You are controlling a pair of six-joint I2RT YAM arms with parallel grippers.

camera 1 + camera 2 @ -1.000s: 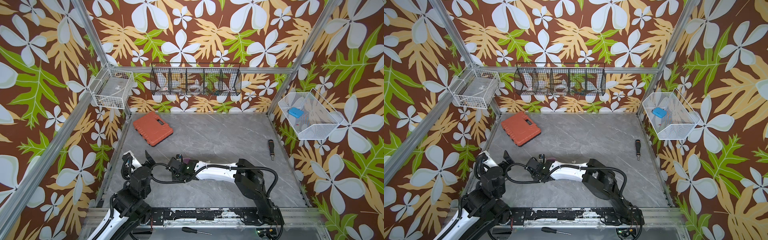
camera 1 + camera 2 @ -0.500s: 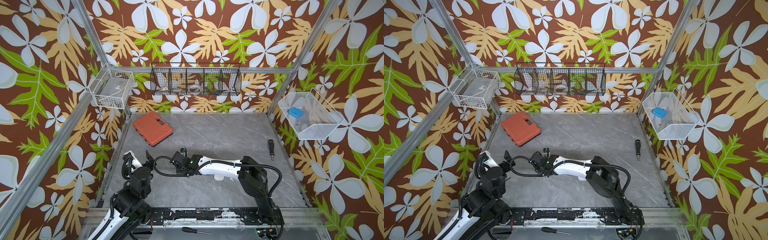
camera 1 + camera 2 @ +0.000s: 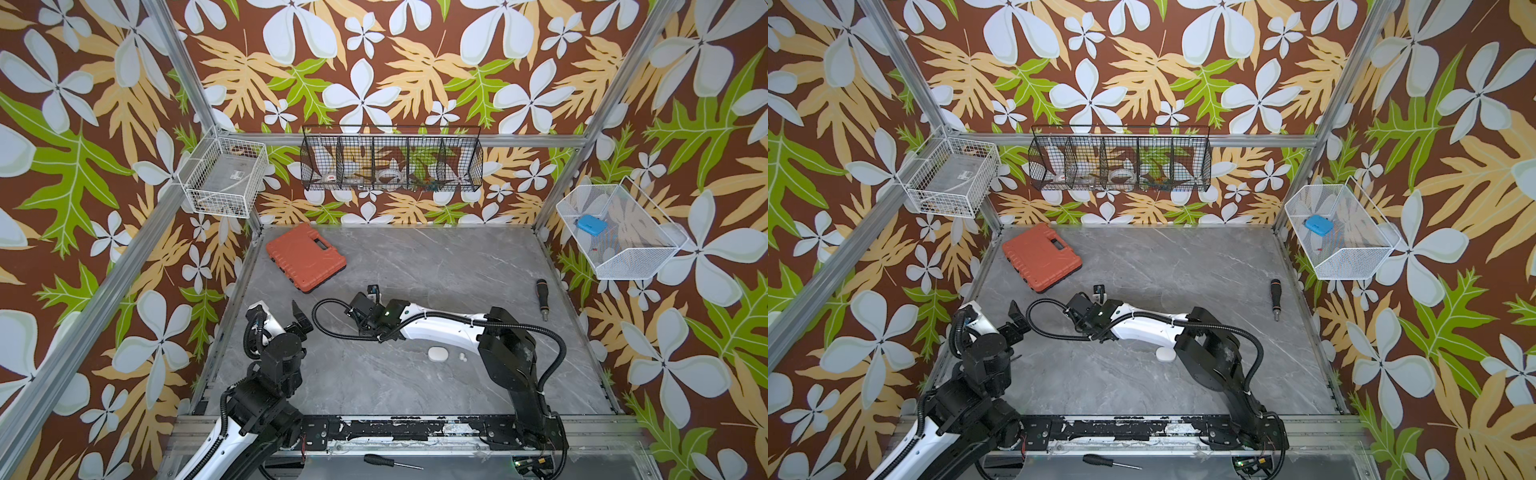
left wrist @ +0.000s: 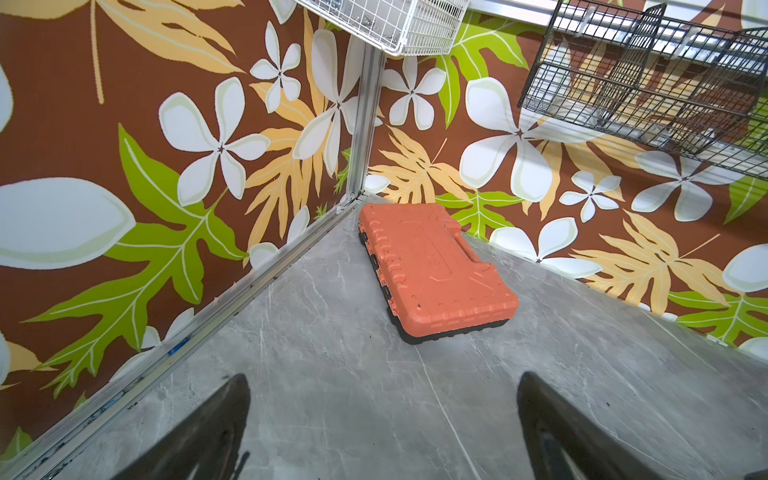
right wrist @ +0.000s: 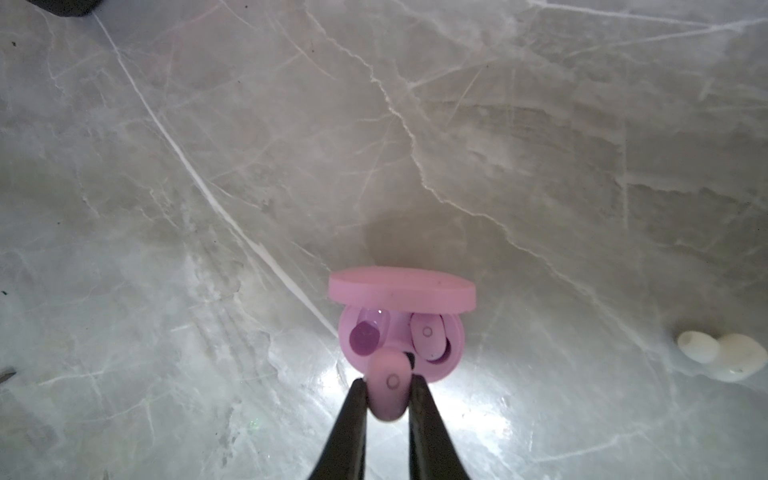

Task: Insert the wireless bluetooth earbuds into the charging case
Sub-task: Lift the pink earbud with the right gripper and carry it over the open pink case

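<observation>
Earbud insertion, second of the pink pair: the held earbud (image 5: 390, 401), lilac-pink, is pinched by its sides between the fingertips of the right gripper (image 5: 388, 382), jaws drawn in narrowly on it. It hangs at the near rim of the pink charging case (image 5: 455, 353); whether it touches that rim cannot be told. The lid (image 5: 401, 291) stands hinged open on the far side; the seated earbud (image 5: 428, 340) fills one well; the empty well (image 5: 365, 338), purple-floored, lies beside it and just ahead of the held bud.

Off to one side, well apart from the pink case, the white earbuds (image 5: 700, 347) lie touching each other on the grey table (image 5: 540, 166); the white case (image 3: 438, 354) shows in a top view beside the right arm, closed as far as can be judged. In both top views the pink case is hidden beneath the right wrist.

The left gripper (image 4: 382, 376) has its fingers spread wide and empty over bare table, facing the orange tool case (image 4: 432, 270), and takes no part.

Step judged in hand: seating the last pink bud, with the white pair not yet begun. The next move calls for a short shift over the empty well, the bud turned to mirror its neighbour, then a gentle descent and release; the case is unbraced, so a sideways push would likely slide it.
</observation>
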